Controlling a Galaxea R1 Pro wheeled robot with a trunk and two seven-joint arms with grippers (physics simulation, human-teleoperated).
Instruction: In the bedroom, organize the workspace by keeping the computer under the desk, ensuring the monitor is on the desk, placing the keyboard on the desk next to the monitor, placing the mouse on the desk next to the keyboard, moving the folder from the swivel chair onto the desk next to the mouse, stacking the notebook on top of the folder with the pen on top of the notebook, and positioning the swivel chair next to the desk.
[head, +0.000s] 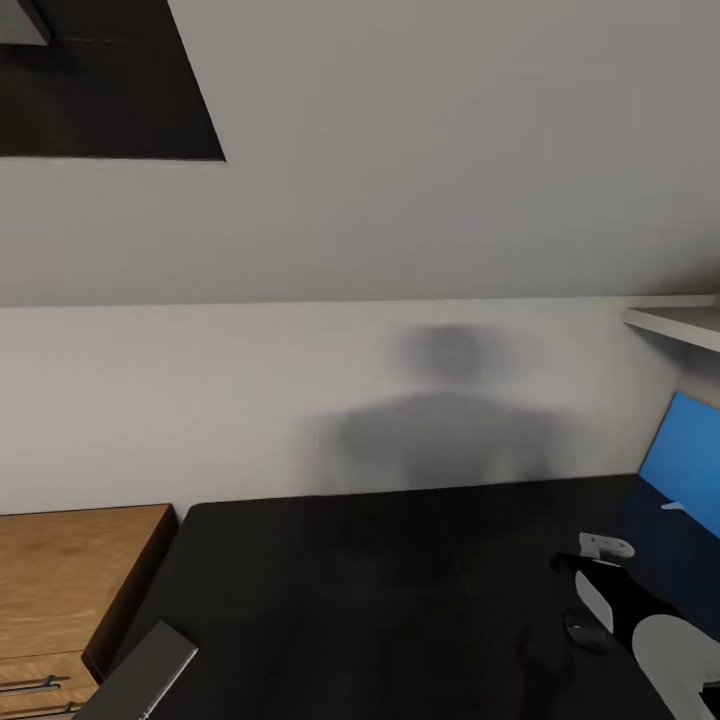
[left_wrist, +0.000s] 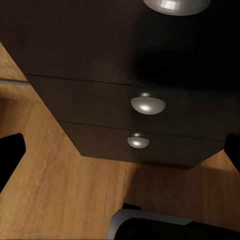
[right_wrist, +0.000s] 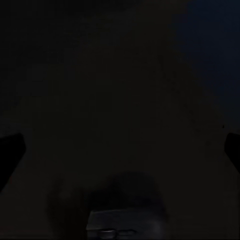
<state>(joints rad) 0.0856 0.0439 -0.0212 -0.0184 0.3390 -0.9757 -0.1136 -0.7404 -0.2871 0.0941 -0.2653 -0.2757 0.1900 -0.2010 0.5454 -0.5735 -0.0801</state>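
The black desk (head: 400, 600) spreads across the lower head view, with my shadow on the wall behind it. At its right end the monitor (head: 690, 460) shows a blue screen. My right arm (head: 670, 650) reaches over the desk beside the monitor, and a small dark rounded thing (head: 585, 630), perhaps the mouse, lies under it. The right gripper (right_wrist: 120, 150) is open over a dark surface, its fingertips (right_wrist: 10, 150) far apart. Below the desk top, the left gripper (left_wrist: 120, 150) is open and empty, facing the desk drawers (left_wrist: 145, 107). A flat grey slab (head: 145, 670) juts over the desk's near left corner; I cannot tell what it is.
A wooden drawer cabinet (head: 70, 590) stands against the desk's left side. A white shelf (head: 680, 325) hangs on the wall above the monitor. The left wrist view shows the wooden floor (left_wrist: 60, 190) and a grey rounded part (left_wrist: 150, 222) low down.
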